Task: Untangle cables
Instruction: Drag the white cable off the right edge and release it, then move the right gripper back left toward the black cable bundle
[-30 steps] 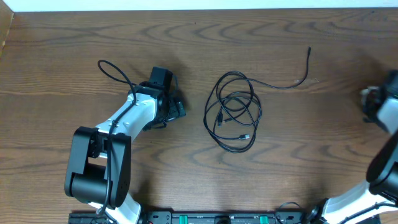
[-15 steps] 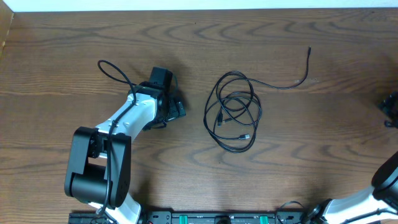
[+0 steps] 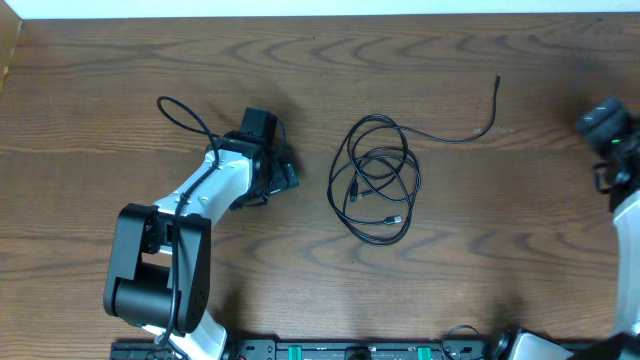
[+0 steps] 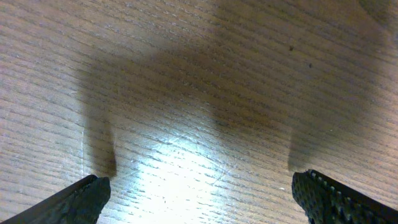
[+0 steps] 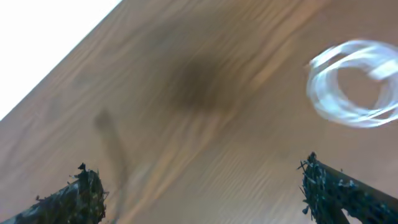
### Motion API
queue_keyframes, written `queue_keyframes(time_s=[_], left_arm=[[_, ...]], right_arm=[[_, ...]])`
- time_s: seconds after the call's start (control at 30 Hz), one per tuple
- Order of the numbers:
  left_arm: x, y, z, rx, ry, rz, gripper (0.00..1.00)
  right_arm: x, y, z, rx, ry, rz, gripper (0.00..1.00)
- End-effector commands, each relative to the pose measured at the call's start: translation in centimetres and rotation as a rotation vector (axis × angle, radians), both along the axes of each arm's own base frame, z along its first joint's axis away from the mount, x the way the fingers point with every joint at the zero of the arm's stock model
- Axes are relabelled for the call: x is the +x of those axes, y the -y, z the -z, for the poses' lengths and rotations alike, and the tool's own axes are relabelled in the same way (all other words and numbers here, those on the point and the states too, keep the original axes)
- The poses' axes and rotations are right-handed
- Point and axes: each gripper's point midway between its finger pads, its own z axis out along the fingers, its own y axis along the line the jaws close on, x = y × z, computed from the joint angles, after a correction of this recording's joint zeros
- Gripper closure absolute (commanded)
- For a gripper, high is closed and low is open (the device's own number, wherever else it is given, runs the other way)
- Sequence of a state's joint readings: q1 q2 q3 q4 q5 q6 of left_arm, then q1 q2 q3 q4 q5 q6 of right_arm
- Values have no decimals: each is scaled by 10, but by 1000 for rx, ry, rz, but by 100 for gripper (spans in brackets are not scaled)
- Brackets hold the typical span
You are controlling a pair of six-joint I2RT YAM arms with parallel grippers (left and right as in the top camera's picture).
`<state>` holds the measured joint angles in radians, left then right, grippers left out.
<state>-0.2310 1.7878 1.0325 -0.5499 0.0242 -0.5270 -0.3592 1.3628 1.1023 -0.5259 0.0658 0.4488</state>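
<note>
left hand (image 4: 205, 196) open, empty, over bare desk (image 3: 500, 260), left of black cable coil (image 3: 375, 190). right hand (image 5: 202, 193) open, empty, at right edge; blurred white ring (image 5: 354, 84) nearby, possibly the white cable. coil sits mid-desk, loops look overlapped: straightening not yet done.

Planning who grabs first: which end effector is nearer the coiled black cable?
Left. The left end effector sits close beside the black cable, on its left; the right end effector is far off to its right.

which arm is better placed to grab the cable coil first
Left, likely. The left arm has its open jaws close to the black cable coil; the right arm sits far off by the table's right edge.
</note>
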Motion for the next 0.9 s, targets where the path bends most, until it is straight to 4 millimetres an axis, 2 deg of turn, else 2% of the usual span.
queue_keyframes(time_s=[0.0,0.1,0.17,0.33,0.5,0.87], left_arm=[[5,1,-3,3,10,-1,0],[5,1,-3,3,11,-1,0],[5,1,-3,3,10,-1,0],[5,1,-3,3,10,-1,0],[5,1,-3,3,10,-1,0],[5,1,-3,3,10,-1,0]], right_arm=[[12,-93,7,244,1,-299,1],[2,-158,17,278,-65,-602,1],[-7,-184,24,272,-112,-718,1],[-24,-229,34,242,-181,-891,1],[-28,-252,35,213,-191,-959,1],[-27,-281,36,198,-172,-1042,1]])
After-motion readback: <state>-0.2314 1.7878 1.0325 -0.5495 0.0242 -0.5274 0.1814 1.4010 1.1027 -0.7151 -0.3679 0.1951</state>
